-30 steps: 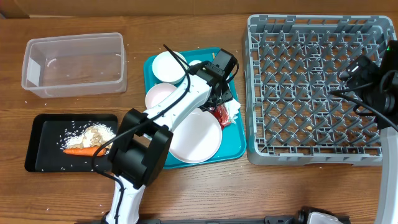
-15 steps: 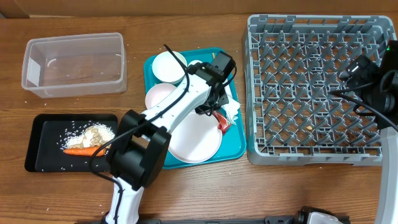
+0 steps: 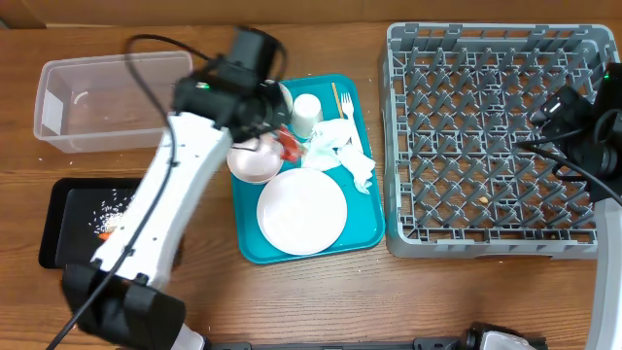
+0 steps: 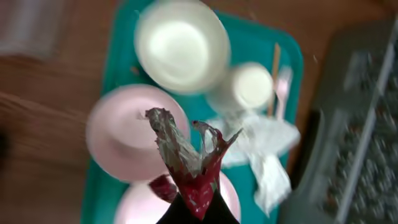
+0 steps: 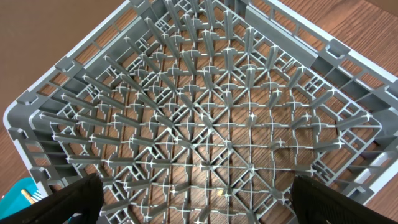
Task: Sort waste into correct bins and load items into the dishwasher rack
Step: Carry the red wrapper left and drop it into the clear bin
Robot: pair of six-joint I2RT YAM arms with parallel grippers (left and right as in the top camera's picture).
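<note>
**Left wrist view:** the wrapper [image 4: 189, 165] is shown pinched in the closed left gripper [image 4: 198, 210], above the teal tray [image 4: 102, 193].

**Overhead view:** the wrapper is located at the tray's left side, beside a bowl [image 3: 253, 160]; the tub [image 3: 115, 101] is seen further left.

**Right wrist view:** the right gripper [image 5: 199, 205] is shown wide open and empty over the rack [image 5: 205, 112].

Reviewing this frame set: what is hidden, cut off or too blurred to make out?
- Overhead: the blurred left arm covers about half of the shallow black rectangular tray; the orange carrot barely shows.
- Overhead: the left gripper hides nearly all of the rear small white bowl.
- Left wrist: all blurred; the bottom edge cuts off the grip on the red snack wrapper.
</note>
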